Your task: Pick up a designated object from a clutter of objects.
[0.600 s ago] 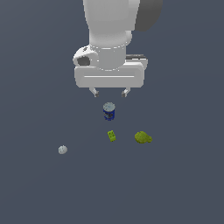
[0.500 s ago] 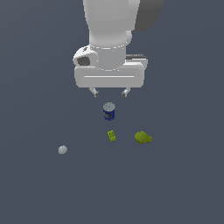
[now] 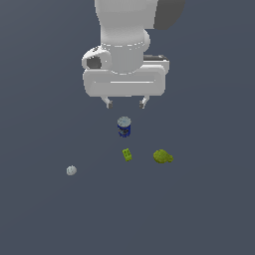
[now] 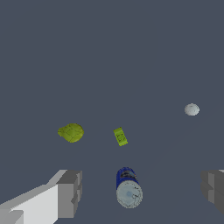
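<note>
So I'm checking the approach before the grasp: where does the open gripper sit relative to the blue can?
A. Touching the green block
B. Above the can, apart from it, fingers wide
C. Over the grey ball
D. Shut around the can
B. In the exterior view the gripper hangs above the blue can with a gap between them, and the wrist view shows the can lying between the spread fingers.
</note>
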Robot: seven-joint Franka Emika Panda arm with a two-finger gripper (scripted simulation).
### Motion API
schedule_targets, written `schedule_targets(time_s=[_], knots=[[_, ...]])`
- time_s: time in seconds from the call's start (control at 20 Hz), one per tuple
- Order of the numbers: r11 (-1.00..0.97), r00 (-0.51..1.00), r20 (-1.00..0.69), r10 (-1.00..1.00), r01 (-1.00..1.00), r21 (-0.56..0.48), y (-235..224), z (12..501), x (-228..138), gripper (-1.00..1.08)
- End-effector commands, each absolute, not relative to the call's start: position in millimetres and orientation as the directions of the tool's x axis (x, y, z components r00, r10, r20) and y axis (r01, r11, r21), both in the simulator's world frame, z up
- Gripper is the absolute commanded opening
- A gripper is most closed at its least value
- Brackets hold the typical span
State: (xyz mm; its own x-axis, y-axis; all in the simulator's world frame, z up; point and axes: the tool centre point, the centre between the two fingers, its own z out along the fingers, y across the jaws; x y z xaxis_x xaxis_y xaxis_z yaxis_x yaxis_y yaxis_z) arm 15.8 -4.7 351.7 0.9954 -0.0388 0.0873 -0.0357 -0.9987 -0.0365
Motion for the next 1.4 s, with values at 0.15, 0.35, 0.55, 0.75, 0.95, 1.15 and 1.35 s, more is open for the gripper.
schedule_targets(time_s=[0.15,0.35,0.55,0.75,0.95,1.15,1.35], knots=[[-0.999,0.995,0.087,-0.038,-0.035,-0.036,-4.9,350.5,15.4,1.00],[-0.999,0.996,0.085,-0.032,-0.030,-0.034,-5.5,341.4,12.7,1.00],[-0.999,0.997,0.079,-0.021,-0.019,-0.030,-6.9,324.1,6.8,1.00],[-1.000,0.997,0.071,-0.004,-0.003,-0.025,-8.8,299.3,-3.0,1.00],[-1.000,0.998,0.060,0.019,0.020,-0.018,-11.1,267.3,-18.5,1.00],[-0.999,0.998,0.047,0.048,0.048,-0.011,-13.4,230.3,-40.8,1.00],[-0.997,0.996,0.033,0.078,0.079,-0.005,-15.3,194.9,-67.3,1.00]])
